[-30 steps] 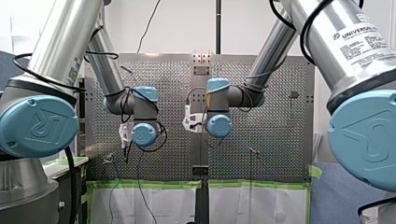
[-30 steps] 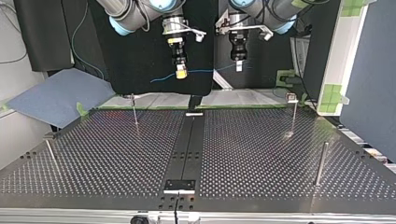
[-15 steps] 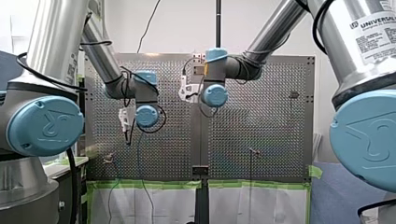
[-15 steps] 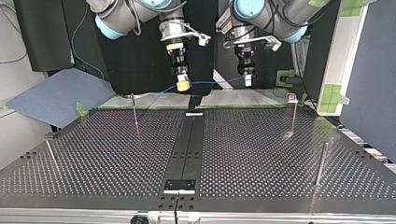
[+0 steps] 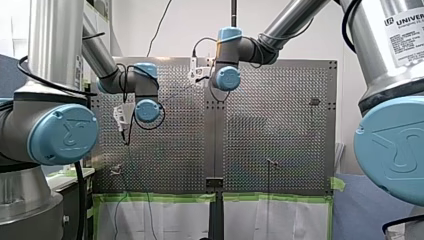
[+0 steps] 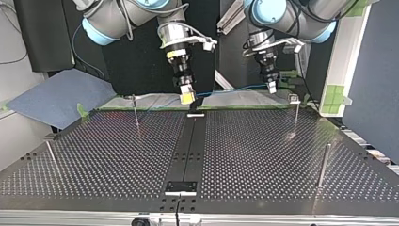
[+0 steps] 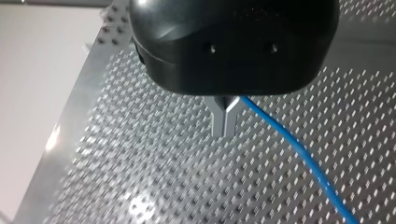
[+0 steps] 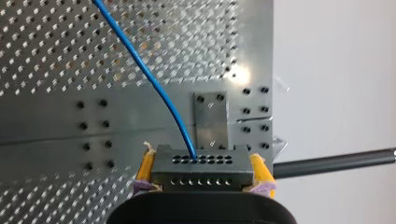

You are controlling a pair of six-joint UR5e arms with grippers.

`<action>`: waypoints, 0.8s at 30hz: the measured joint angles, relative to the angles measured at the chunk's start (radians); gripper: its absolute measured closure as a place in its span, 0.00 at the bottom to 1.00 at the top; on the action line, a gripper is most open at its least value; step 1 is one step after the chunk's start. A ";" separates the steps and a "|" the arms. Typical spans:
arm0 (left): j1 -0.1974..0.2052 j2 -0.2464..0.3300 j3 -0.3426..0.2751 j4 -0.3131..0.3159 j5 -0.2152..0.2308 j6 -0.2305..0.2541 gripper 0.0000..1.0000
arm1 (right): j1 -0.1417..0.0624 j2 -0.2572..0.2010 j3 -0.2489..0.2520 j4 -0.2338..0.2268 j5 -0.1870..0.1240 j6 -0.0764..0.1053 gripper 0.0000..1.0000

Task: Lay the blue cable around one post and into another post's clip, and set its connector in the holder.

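Right wrist view is giving you the clearest read: my right pincer (image 8: 201,161) is clamping its yellow pads (image 8: 145,169) on the two ends of the dark, hole-dotted connector (image 8: 201,174). The blue cable (image 8: 149,79) is leaving the block's face and arcing away ahead of it. In the left wrist view, my left pincer (image 7: 224,126) is pressing its metal fingers together with the cable running out beside them. I judge it is pinching the cable, though the contact itself is hiding behind the fingers. In the top view both are hanging above the bench (image 6: 263,155) near 12 o'clock, with the cable sagging slightly between them.

Expect the cable to be light and limp. It is likely to droop and swing rather than hold a shape, so you are better off holding it close to where it must bend. The connector is looking rigid, and its flat ends are making a sound grip.

Hard to read: the clip on the post (image 6: 295,117) at 2 o'clock is too small to make out, and I cannot tell whether the plate (image 8: 211,119) ahead of the connector is the holder.
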 joint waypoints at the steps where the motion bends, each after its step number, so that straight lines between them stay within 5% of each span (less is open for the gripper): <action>1: 0.009 0.009 0.000 -0.009 0.000 -0.001 1.00 | 0.000 0.000 -0.007 0.005 -0.007 -0.002 1.00; 18: 0.124 0.162 0.129 -0.123 -0.022 -0.133 1.00 | 0.005 0.007 -0.084 0.019 -0.101 -0.004 1.00; 24: 0.156 0.192 0.178 -0.172 -0.032 -0.172 1.00 | 0.010 0.043 -0.138 0.060 -0.145 -0.007 1.00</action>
